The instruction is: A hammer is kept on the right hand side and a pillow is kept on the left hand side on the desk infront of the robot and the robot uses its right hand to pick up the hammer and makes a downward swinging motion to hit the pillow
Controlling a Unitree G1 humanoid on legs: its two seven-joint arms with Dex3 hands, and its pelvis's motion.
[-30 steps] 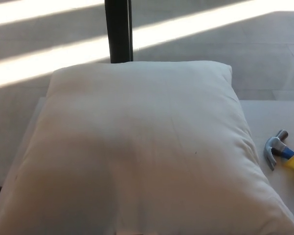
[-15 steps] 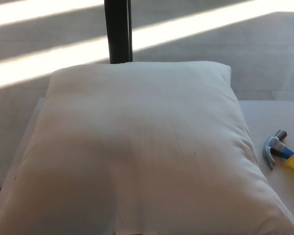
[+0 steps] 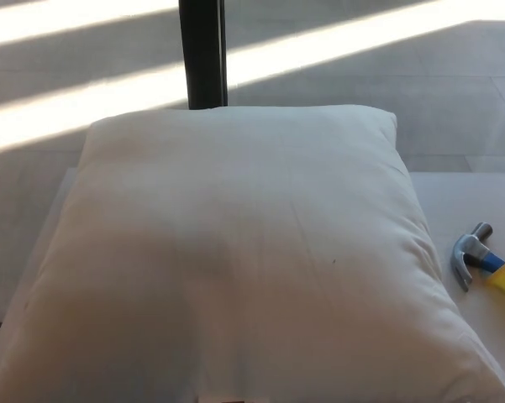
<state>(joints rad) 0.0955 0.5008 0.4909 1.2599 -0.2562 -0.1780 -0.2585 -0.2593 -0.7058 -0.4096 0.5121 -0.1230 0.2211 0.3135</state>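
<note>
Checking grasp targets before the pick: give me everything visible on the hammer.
The hammer lies flat on the pale desk at the picture's right edge, just right of the white pillow and apart from it as far as shows. Its grey, metal-looking head, with a round striking face and a curved claw, points toward the pillow. A short blue neck leads into a yellow handle, mostly cut off by the frame. No hand touches it; neither robot hand is in view.
</note>
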